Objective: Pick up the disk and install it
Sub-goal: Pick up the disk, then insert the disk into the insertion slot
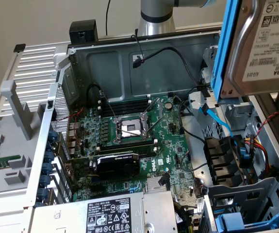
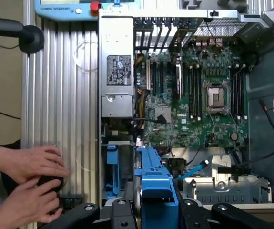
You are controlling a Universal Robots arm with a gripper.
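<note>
Jaws clamped, disk [image 1: 263, 43] betw them, over PC [image 1: 110, 63]

Your exterior view sits close above the open computer case [image 1: 105, 63] and looks obliquely down into it, facing the arm's column [image 1: 156, 17] behind the far wall. The disk [image 1: 268, 43] hangs very near this lens, at the exterior view's right. Your wrist view looks straight down past the pincer [image 2: 156, 210] from higher up; it takes in most of the case beneath the pincer and the ribbed table [image 2: 65, 95] beside it. Both views share the motherboard [image 1: 139, 131], the power-supply box [image 1: 115, 213] and the drive bay [image 1: 246, 194] nearest below the pincer.
</note>
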